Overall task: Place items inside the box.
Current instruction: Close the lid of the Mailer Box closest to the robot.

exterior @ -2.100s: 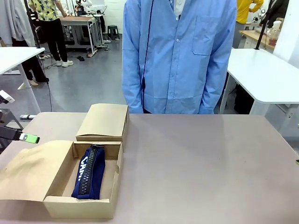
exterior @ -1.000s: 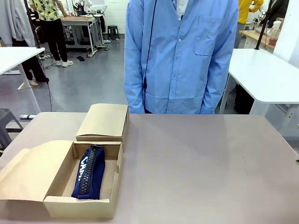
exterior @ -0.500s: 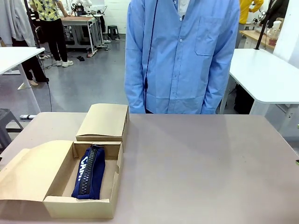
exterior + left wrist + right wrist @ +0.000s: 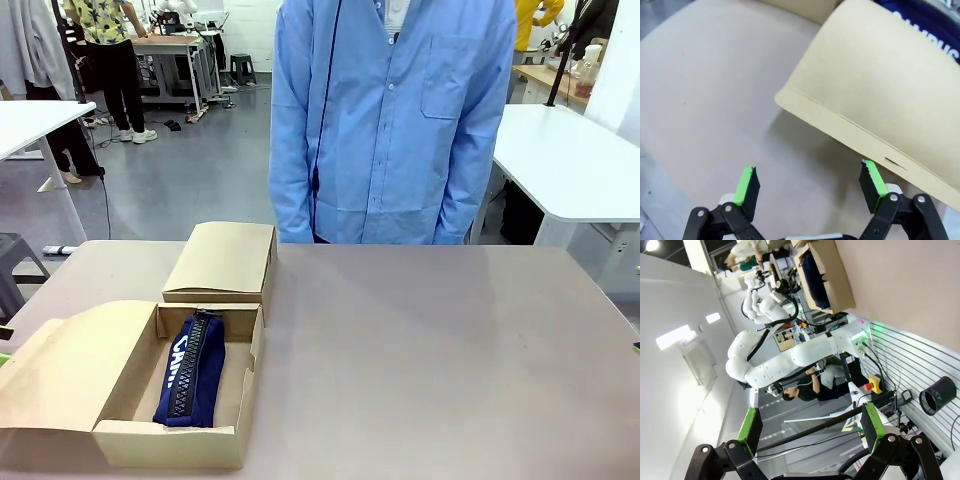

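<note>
Hovering low, our left gripper point(image 4: 809, 184) spreads over bare table point(image 4: 715, 90), box flap point(image 4: 880, 85) at two o'clock; right gripper point(image 4: 810, 430) spread, empty.

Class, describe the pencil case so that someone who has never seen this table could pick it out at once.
On the tabletop, find the open cardboard box at the robot's near left, flaps spread, in front of a closed box. The navy pencil case lies lengthwise inside it: the one dark blue thing there, with a black zip and white lettering.
</note>
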You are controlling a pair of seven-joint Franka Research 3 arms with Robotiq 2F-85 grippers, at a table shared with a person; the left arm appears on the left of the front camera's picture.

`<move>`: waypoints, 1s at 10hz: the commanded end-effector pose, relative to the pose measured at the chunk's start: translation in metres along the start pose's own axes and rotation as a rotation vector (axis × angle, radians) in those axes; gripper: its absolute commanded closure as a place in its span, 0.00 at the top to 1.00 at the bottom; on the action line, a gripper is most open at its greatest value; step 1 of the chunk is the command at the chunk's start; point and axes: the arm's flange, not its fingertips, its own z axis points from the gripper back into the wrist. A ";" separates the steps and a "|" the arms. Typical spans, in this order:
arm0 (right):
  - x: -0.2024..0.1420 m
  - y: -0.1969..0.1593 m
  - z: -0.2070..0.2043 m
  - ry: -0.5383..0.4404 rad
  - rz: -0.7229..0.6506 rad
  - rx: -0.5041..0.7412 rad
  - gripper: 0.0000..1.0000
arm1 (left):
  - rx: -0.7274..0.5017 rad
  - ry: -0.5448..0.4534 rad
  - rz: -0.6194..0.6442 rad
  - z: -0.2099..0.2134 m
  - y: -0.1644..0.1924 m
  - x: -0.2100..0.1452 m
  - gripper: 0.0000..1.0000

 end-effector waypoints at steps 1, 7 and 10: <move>-0.001 0.002 0.001 -0.001 0.006 0.016 1.00 | 0.038 -0.035 0.008 -0.017 0.013 -0.011 1.00; -0.001 0.002 0.001 -0.001 0.006 0.016 1.00 | -0.098 -0.163 0.067 -0.057 0.023 -0.007 1.00; -0.001 0.002 0.001 -0.001 0.006 0.016 1.00 | -0.193 -0.270 0.116 -0.071 0.016 0.006 1.00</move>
